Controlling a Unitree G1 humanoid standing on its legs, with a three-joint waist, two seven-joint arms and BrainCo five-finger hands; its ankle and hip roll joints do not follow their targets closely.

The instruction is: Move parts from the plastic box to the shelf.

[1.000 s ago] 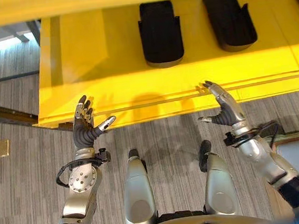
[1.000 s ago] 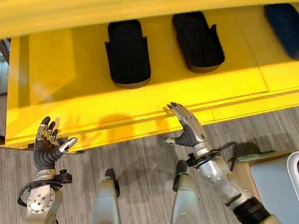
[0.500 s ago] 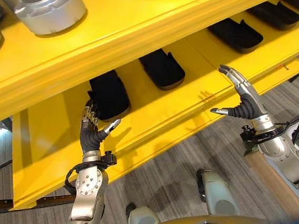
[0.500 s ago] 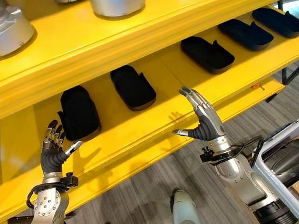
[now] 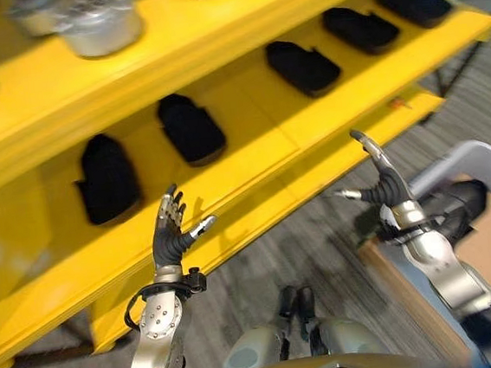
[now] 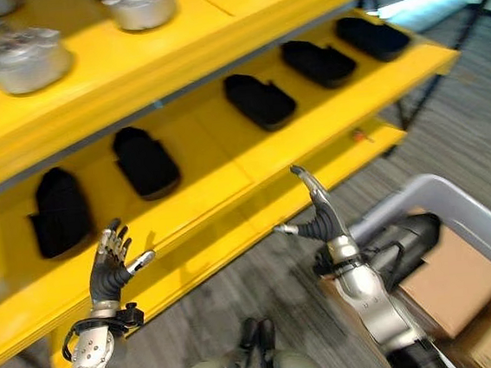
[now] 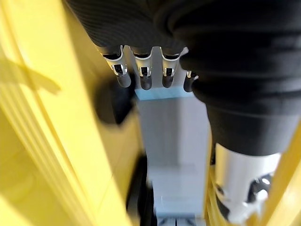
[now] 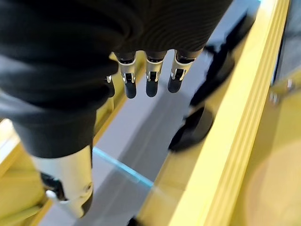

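We record, from left to right: on the yellow shelf point(image 6: 226, 164), upper tier, silver cylindrical parts point(image 6: 23, 59); on the lower tier, a row of black moulded parts point(image 6: 145, 161) lying apart from one another. Our left hand point(image 6: 108, 273) is raised in front of the shelf's lower edge, fingers straight and slightly spread, thumb out to the side, holding nothing. Our right hand point(image 6: 320, 216) is raised further right, near the shelf's front corner, fingers straight and together, thumb held apart, likewise empty. At far right, on a brown base, stands the grey plastic box point(image 6: 457, 216) with a dark part point(image 6: 412, 242) inside; a brown cardboard carton point(image 6: 455, 281) lies inside it.
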